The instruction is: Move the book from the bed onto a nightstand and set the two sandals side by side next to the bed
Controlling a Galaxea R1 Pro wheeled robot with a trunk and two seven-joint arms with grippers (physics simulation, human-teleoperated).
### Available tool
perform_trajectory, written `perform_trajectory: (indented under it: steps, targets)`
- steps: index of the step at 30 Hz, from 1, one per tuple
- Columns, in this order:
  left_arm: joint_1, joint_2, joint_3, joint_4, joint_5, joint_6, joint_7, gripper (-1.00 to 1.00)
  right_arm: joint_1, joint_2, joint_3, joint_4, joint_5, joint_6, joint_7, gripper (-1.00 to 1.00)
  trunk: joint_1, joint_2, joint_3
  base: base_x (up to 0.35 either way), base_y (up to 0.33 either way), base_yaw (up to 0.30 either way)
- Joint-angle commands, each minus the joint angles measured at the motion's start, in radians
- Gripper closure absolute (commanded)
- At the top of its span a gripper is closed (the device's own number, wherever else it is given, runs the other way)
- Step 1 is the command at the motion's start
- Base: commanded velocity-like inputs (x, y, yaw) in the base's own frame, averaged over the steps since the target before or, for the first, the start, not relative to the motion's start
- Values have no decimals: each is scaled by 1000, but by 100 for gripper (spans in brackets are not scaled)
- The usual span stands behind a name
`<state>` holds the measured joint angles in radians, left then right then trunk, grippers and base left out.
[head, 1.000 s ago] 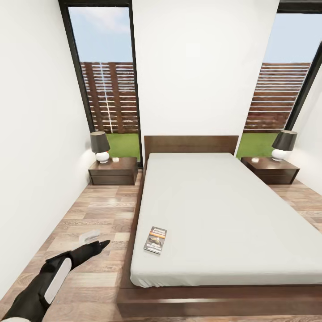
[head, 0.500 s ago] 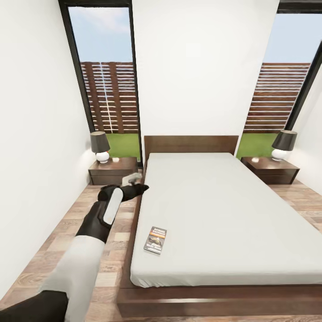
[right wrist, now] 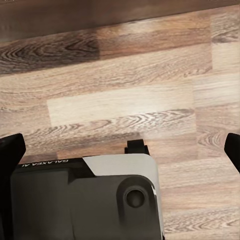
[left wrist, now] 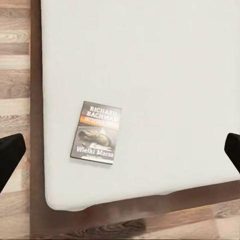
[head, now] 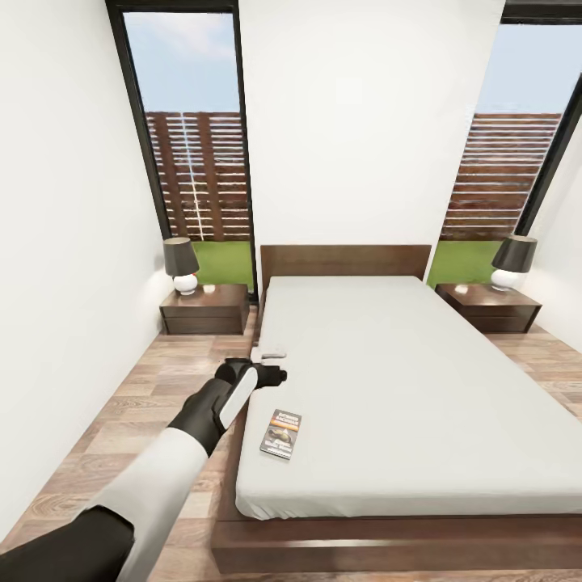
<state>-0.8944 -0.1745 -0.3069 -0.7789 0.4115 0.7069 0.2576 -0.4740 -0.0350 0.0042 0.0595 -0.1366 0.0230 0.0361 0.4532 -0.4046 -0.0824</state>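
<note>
One book (head: 280, 434) to shift: thin paperback, lying flat on the near-left part of the mattress, close to the left edge of the bed (head: 420, 380), cover up, orange band and white lettering readable in the left wrist view (left wrist: 96, 131). Left gripper (head: 267, 365) hangs above the mattress edge just beyond the book, fingers spread wide at both sides of the wrist frame, nothing held. Right gripper: two dark finger tips at the frame edges of its wrist view over plank floor (right wrist: 150, 100) and part of the robot's own base (right wrist: 85, 200), so it reads as wide open and empty. Judgement: book is light and stiff enough to hold shape, but flat on soft bedding, so little for fingers to get under; glossy cover probably slippery. Best bet is pinching across the short width at the long edge nearest the mattress side, or sliding it to overhang first. Left nightstand (head: 205, 308) sits at the far-left by the headboard, a lamp (head: 181, 265) taking its left part; right one (head: 488, 305) mirrors it. Narrow floor strip between bed and left wall. No sandals seen.
</note>
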Motion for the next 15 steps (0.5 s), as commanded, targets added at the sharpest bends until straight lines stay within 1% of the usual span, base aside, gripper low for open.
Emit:
perform_trajectory:
  steps: [1,3,8,12,15]
  targets:
    - [-1,0,-2,8,9,-4,8,-100,-2,0,1,2,-10,0,4,-100,1,-2,-2,0,0,0]
    - [2,0,-3,26,12,-20,5,-100,-2,0,1,2,-11,0,4,-100,1,-2,-2,0,0,0]
    - [3,0,-3,33,26,-26,4,-100,-2,0,1,2,-12,0,4,-100,1,-2,-2,0,0,0]
    - [4,0,-3,36,50,-27,3,-100,-2,0,1,2,-12,0,4,-100,1,-2,-2,0,0,0]
    - [5,0,-3,40,58,-29,2,-100,-2,-1,1,2,-12,0,4,-100,1,-2,-2,32,0,0]
